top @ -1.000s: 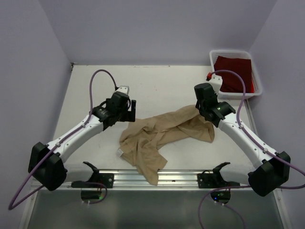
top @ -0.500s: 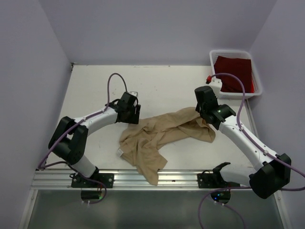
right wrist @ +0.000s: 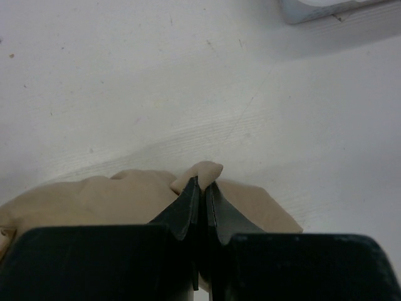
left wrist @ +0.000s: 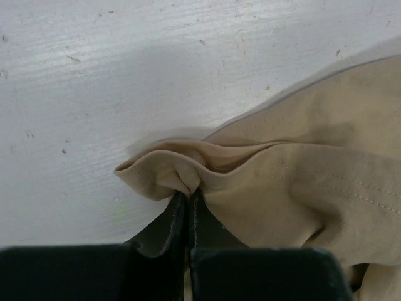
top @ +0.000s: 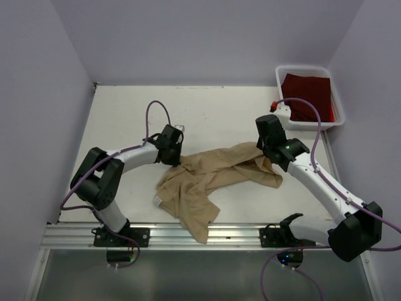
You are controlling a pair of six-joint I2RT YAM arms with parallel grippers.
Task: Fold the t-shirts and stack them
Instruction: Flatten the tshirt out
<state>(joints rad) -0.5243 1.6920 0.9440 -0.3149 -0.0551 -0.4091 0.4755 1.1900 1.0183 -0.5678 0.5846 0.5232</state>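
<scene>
A crumpled tan t-shirt lies across the middle of the table, with a small white label near its left edge. My left gripper is down at the shirt's upper left corner, shut on a pinched fold of the tan cloth. My right gripper is at the shirt's upper right end, shut on a small tuft of the same cloth. The dark red t-shirt lies in the white bin at the back right.
The white plastic bin stands at the table's back right corner, its corner showing in the right wrist view. A metal rail runs along the near edge. Purple walls enclose the table on three sides.
The left arm swung in and lowered to the tan shirt's upper left corner, and its gripper closed on the cloth. The right gripper stayed shut on the shirt, shifting only slightly.
</scene>
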